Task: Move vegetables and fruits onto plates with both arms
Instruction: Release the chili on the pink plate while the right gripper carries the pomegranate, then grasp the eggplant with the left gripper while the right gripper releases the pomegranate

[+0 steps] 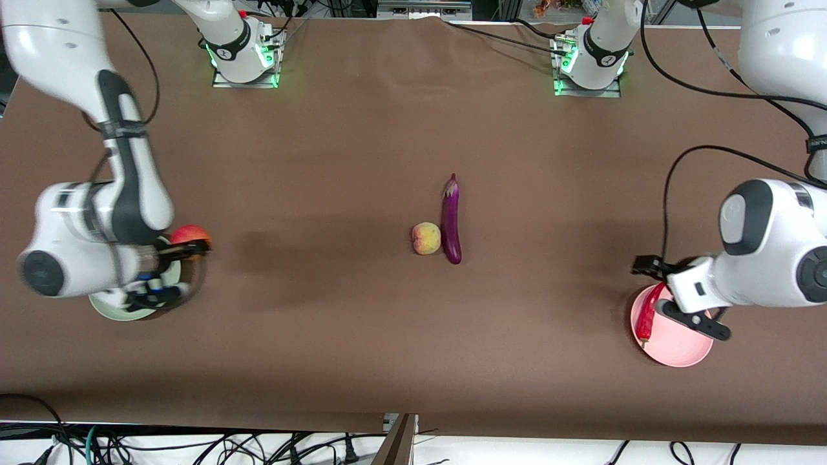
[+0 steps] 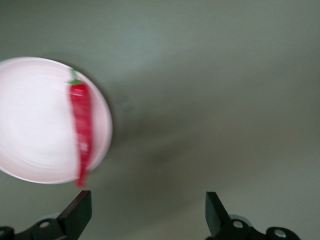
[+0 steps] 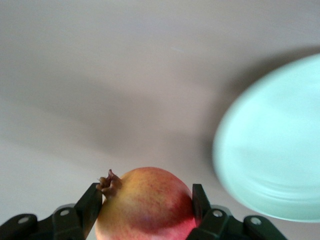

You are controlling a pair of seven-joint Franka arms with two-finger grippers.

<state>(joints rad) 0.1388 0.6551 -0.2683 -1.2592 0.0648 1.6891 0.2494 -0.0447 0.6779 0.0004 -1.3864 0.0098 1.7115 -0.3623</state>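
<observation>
My right gripper is shut on the red fruit with a yellowish blush and holds it in the air beside the pale green plate. In the right wrist view the fruit sits between both fingers, with the green plate off to one side. My left gripper is open and empty above the rim of the pink plate. The red chili pepper lies on that plate, also in the left wrist view. The peach and purple eggplant lie touching at the table's middle.
The brown table cloth is bare between the plates and the middle pair. The arm bases stand along the edge farthest from the front camera. Cables hang along the nearest edge.
</observation>
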